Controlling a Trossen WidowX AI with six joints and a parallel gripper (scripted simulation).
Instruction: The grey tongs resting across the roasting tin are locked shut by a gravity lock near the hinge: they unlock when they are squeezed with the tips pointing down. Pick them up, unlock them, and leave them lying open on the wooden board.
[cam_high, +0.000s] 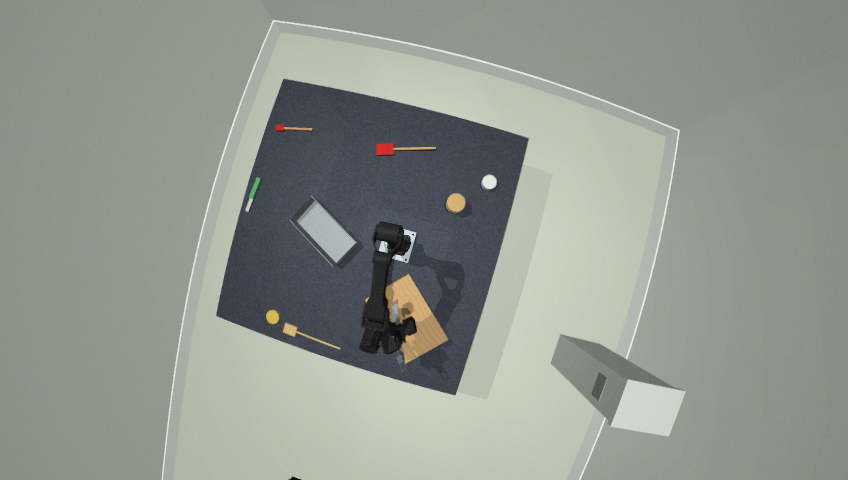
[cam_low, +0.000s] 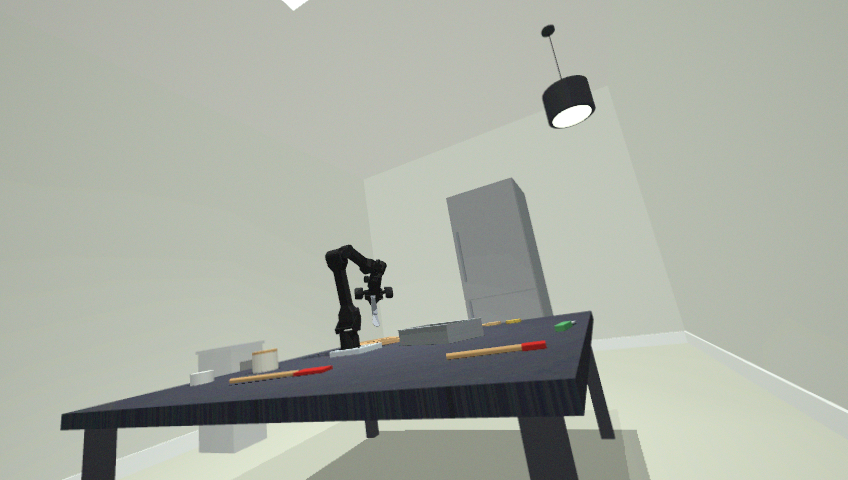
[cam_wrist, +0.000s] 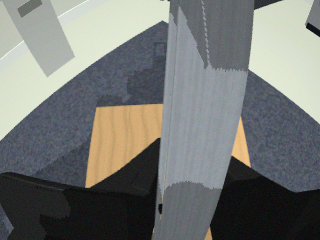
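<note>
My gripper (cam_high: 398, 334) (cam_low: 373, 298) (cam_wrist: 182, 147) is shut on the grey tongs (cam_high: 395, 312) (cam_low: 375, 318) (cam_wrist: 205, 110) and holds them in the air. The tongs look like a long grey bar in the wrist view, with their arms close together. In the exterior view one end hangs below the fingers, tilted. The hinge and the lock cannot be made out. The wooden board (cam_high: 425, 315) (cam_low: 387, 340) (cam_wrist: 120, 132) lies under the gripper, with the tongs apart from it. The roasting tin (cam_high: 327, 231) (cam_low: 423, 334) stands to the side with nothing across it.
Two red-headed utensils (cam_high: 385, 149) (cam_high: 279, 127), a green-handled tool (cam_high: 254, 188), a wood-topped jar (cam_high: 455, 202) and a white round item (cam_high: 489, 182) are on the dark table (cam_high: 357, 178). A yellow disc (cam_high: 272, 317) and a wooden spatula (cam_high: 290, 329) lie near one edge.
</note>
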